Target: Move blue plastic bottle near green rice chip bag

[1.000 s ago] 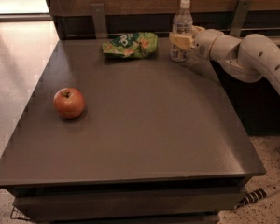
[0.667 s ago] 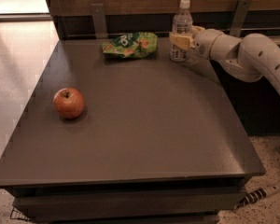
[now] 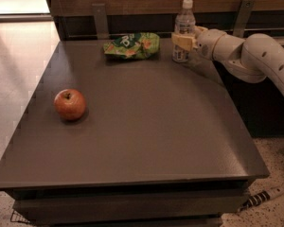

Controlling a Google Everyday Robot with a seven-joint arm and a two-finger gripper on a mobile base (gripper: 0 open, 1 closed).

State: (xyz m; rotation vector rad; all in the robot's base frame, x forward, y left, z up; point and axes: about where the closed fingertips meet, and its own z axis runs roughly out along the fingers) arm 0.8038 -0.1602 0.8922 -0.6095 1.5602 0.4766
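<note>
The blue plastic bottle [image 3: 183, 30] stands upright at the back right of the dark table [image 3: 146, 136]. It is clear, with a white cap and a blue-and-white label. My gripper [image 3: 182, 41] reaches in from the right on a white arm and is opening around the bottle's middle, one cream finger across its front. The green rice chip bag [image 3: 132, 45] lies flat just left of the bottle, a short gap away.
A red apple [image 3: 70, 104] sits at the table's left middle. A wooden wall with two metal brackets [image 3: 100, 19] runs behind the table's back edge. My arm [image 3: 255, 56] hangs over the table's right back corner.
</note>
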